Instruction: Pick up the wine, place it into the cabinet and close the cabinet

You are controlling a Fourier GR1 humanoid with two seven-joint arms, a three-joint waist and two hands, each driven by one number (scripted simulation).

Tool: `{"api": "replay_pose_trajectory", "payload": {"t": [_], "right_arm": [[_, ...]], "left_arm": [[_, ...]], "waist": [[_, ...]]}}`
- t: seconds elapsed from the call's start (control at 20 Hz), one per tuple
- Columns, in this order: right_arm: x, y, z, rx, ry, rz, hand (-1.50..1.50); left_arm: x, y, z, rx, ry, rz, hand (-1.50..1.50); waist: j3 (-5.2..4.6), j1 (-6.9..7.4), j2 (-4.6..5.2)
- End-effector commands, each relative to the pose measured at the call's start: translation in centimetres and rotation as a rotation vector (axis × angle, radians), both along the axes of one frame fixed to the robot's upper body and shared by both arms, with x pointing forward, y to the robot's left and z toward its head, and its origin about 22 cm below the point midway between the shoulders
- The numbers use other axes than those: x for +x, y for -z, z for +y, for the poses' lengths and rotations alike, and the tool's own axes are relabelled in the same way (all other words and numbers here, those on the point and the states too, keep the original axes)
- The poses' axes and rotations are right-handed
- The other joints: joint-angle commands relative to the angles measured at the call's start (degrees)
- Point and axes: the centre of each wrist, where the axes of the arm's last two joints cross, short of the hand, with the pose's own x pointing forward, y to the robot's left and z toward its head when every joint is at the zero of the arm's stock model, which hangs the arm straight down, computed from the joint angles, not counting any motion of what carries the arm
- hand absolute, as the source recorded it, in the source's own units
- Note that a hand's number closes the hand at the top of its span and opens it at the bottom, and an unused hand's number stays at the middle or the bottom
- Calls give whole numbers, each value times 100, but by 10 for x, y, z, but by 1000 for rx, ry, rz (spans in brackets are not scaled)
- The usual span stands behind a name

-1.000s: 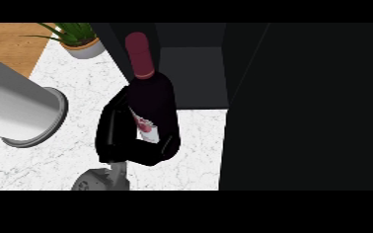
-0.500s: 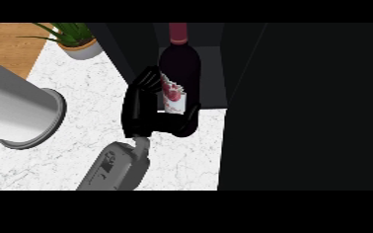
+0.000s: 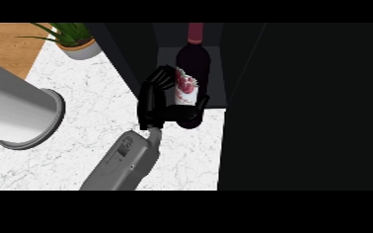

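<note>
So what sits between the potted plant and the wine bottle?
In the head view, only the cabinet's dark side wall stands between the potted plant and the wine bottle.

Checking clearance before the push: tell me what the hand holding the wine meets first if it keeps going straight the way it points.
The way looks free: the hand carries the wine into the open cabinet. Depth there is unclear.

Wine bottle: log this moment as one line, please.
phase: placing | wine bottle: upright at the open cabinet front | left robot hand: curled round bottle's lower body | door: not closed | right hand: not in view
</note>
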Motion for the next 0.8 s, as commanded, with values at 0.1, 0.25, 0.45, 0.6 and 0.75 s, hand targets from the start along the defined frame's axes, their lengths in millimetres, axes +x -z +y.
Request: {"api": "replay_pose_trajectory", "payload": {"t": [0.1, 0.25, 0.45, 0.6, 0.75], "right_arm": [[-33, -29, -10, 80, -71, -46, -150], [-29, -22, -9, 63, -68, -33, -150], [-34, -25, -15, 63, -76, -59, -150], [-41, -27, -10, 77, -52, -54, -150], [-40, -25, -9, 72, -76, -39, -150]], "left_arm": [[0, 37, 2, 22, -13, 27, 150], [5, 43, -5, 13, -21, 40, 150], [15, 46, 3, -55, -52, 42, 150], [17, 51, 9, -86, -40, 56, 150], [31, 40, -1, -78, -64, 78, 150]], "waist": [[-1, -16, 13], [-1, -65, 19], [2, -91, 20], [-1, -22, -3], [-1, -75, 6]]}}
